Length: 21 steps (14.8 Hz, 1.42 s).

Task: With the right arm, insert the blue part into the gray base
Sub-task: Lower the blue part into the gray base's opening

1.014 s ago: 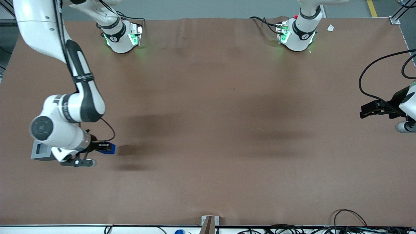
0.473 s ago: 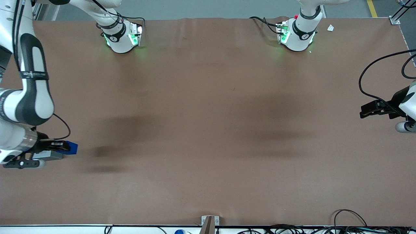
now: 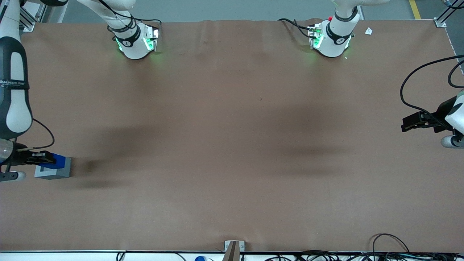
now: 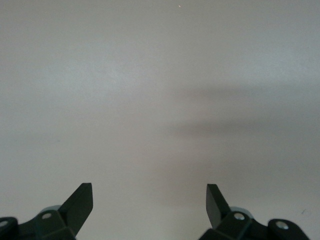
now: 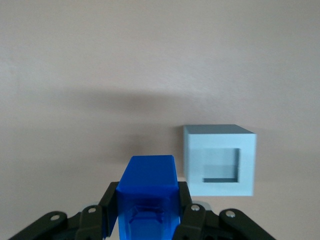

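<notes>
A: How far is the insertion judged to have been carried?

B: The pick-up is done. The blue part [image 5: 147, 192] is clamped between the two fingers of the right arm's gripper [image 5: 148, 220] and carried above the table [image 3: 232, 145], at the working arm's end of it.

A: And where is the gray base [image 5: 220, 160] found?

B: It is seen standing on the table just beside the held part, not under it. In the front view the blue part [image 3: 55, 160] is shown overlapping the top of the gray base [image 3: 54, 170], but from the wrist the square recess [image 5: 221, 165] is seen open and empty, with the part offset to one side.

A: What is left to be done?

B: The part must be brought over the recess, squared to its edges, lowered in and released. None of that is yet shown as accomplished.
</notes>
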Each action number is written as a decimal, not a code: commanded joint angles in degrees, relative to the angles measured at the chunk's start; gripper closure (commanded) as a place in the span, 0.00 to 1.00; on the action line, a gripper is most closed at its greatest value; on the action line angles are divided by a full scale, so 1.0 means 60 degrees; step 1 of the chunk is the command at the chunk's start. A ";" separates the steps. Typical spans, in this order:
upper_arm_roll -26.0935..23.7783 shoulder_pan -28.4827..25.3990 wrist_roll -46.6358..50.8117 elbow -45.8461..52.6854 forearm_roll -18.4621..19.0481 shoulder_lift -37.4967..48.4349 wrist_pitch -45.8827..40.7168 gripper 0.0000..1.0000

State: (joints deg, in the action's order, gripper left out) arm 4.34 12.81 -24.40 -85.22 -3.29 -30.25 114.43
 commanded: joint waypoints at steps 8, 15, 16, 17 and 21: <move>-0.0167 0.0868 -0.0416 0.0520 0.0066 -0.0480 0.0000 0.91; -0.0167 0.0956 -0.0430 0.0828 0.0051 -0.0876 0.0146 0.91; -0.0167 0.0985 -0.0430 0.0858 0.0065 -0.0920 0.0146 0.91; -0.0167 0.1000 -0.0430 0.0901 0.0051 -0.0949 0.0190 0.91; -0.0167 0.1132 -0.0445 0.0916 0.0051 -0.1110 0.0542 0.91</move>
State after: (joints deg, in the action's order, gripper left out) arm 4.34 18.27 -26.64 -81.34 -3.29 -35.71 117.36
